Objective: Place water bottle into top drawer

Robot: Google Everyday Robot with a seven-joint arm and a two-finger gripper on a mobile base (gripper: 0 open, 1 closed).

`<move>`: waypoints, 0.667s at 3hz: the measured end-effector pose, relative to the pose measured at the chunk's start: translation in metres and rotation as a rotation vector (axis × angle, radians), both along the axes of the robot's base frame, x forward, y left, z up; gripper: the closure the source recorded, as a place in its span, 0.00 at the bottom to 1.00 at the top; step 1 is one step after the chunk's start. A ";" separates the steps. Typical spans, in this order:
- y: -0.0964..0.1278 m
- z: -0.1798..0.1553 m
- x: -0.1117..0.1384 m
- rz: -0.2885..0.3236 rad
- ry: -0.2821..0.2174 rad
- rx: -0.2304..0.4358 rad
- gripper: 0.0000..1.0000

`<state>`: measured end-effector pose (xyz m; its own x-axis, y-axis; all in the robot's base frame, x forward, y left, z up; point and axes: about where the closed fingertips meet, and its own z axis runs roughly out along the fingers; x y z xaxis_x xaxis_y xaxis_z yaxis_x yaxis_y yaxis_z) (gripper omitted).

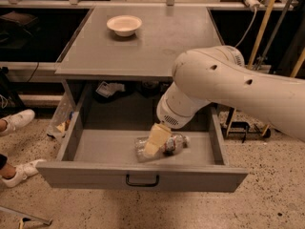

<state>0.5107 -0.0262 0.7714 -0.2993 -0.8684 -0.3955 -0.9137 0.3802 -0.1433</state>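
In the top drawer [143,171], lying sideways — water bottle [177,142]; over it, perhaps touching, the claw [150,148]; behind, on the desk [162,46], bowl [124,25].

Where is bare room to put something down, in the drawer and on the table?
In the drawer, the floor is bare between the left wall and the bottle, less so between its cap and the right wall. The centre is crowded: the end effector is over the bottle. On the table, all right of the bowl is free.
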 end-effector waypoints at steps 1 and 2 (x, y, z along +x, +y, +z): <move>-0.026 0.035 -0.012 -0.071 -0.053 -0.004 0.00; -0.077 0.090 -0.058 -0.219 -0.130 -0.003 0.00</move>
